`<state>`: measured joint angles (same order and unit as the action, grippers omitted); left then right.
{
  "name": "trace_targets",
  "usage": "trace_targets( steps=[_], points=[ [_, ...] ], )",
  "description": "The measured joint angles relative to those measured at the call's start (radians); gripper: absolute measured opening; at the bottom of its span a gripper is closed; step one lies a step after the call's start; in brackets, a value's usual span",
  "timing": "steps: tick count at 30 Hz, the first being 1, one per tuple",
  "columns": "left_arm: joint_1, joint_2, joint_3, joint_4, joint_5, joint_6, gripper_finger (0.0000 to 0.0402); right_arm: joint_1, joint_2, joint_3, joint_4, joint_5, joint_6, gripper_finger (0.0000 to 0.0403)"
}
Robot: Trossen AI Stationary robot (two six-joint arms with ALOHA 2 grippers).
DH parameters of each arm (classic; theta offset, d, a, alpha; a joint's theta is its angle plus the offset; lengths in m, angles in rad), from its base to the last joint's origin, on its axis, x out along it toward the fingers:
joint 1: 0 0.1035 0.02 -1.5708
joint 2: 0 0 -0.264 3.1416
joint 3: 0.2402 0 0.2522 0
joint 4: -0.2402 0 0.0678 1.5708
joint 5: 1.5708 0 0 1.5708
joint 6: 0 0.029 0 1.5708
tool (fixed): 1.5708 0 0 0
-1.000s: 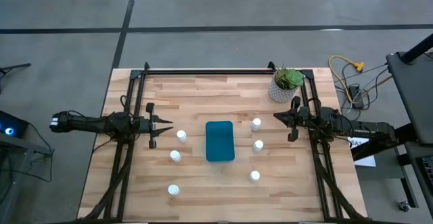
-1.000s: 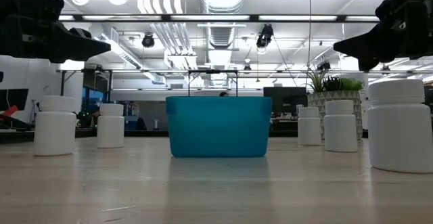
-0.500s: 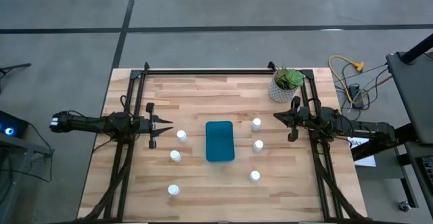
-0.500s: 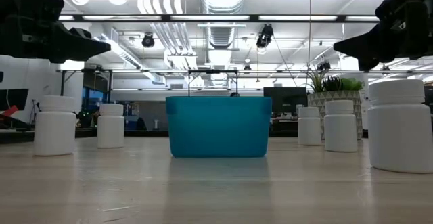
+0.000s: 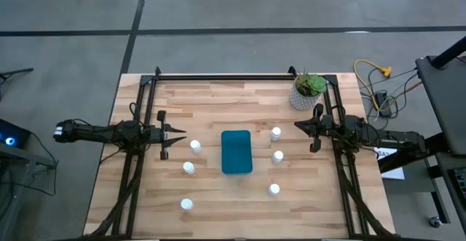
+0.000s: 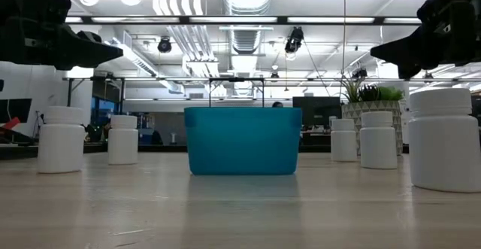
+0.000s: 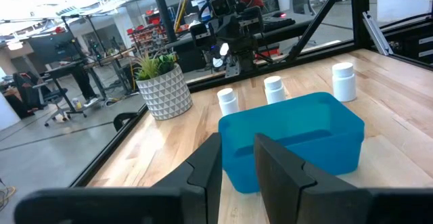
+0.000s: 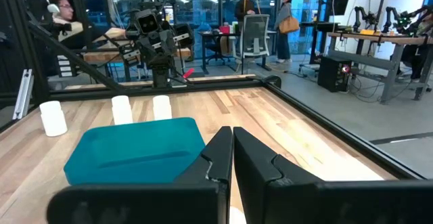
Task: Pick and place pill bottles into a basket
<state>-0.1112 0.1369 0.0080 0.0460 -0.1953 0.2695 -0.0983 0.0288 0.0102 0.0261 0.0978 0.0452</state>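
Step status: no bottle is grasped and the basket [image 5: 237,151] is empty, so the task appears to be at its start.

1. Left pincer [image 5: 177,133] hovers at the surface's 9 o'clock side, fingers a narrow gap apart, holding nothing.
2. Three pill bottles stand on that side: one [image 5: 195,145] just beside the left pincer, one [image 5: 188,168] at 8 o'clock of the basket, one [image 5: 186,204] farther toward 7 o'clock, near the front edge.
3. The basket sits at the surface's centre, long axis 12 to 6.
4. Three more bottles [image 5: 276,133] [image 5: 277,156] [image 5: 274,190] line its 3 o'clock side.
5. Right pincer [image 5: 298,125] hovers at the 3 o'clock side, fingers together, holding nothing.

Next move, as judged: spread one pincer, descend over the nearest bottle, and close around it below the cap.

Surface [image 5: 218,103]: light wood planks inside a black frame. A potted plant [image 5: 307,90] stands at 1 o'clock. The room beyond is a workshop with desks, chairs and people standing.
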Motion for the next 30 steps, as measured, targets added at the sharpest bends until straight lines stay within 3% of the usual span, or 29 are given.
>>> trace_targets(
  steps=[4, 13, 30],
  points=[
    [0.000, 0.000, 0.000, 0.000, 0.000, 0.000, 0.0070, 0.000, 0.000, 0.000, 0.000, 0.000, -0.023, 0.0008],
    [0.000, 0.000, 0.000, 0.000, 0.000, 0.000, 0.0070, 0.000, 0.000, 0.000, 0.000, 0.000, -0.371, 0.0009],
    [0.000, 0.000, 0.000, 0.043, -0.002, 0.000, 0.0070, 0.000, 0.000, 0.000, 0.013, 0.000, -0.483, 0.0009]
  ],
)
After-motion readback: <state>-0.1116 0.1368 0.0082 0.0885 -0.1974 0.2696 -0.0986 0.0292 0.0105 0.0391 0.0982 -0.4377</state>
